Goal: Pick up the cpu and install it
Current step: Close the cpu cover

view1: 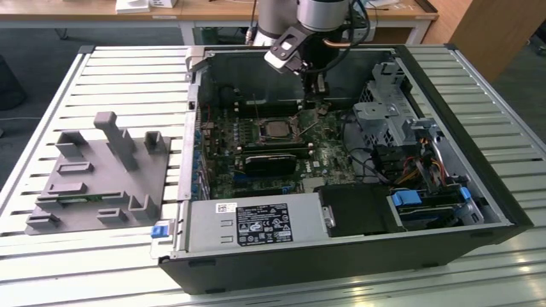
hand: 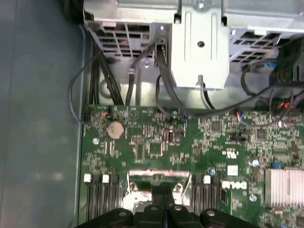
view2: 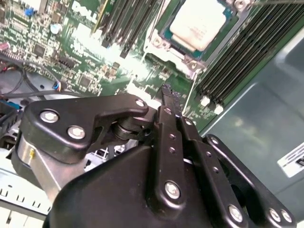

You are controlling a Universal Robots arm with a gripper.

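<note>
Claw (view2: 166, 90): fingers pressed together along their length in the second wrist view, closed on nothing. It hangs tip-down over the green motherboard (hand: 223, 142), just beside the cpu socket (view2: 167, 47) and apart from it.

The cpu (view2: 197, 23): seated flat in the cpu socket, silver top up, enclosed by the socket's metal frame. The claw does not touch it.

Memory slots (view2: 237, 57): long black rows flank the cpu socket on two sides. The claw tip stands near the ends of one bank.

Coin battery (hand: 115, 129): on the motherboard, beyond the cpu socket toward the drive cage (hand: 199, 47). Black cables run from the cage onto the board.

Power supply (view1: 256, 224): a grey box with a label, mounted inside the computer case (view1: 341, 268), well apart from the cpu socket toward the exterior view's near edge.

Computer case: lying on its side, side panel off, interior exposed.

Grey tray (view1: 94, 185): outside the case, well apart from the cpu socket on the exterior view's left, with several upright posts.

Surface (view1: 128, 70): white slatted top carrying both case and tray.
</note>
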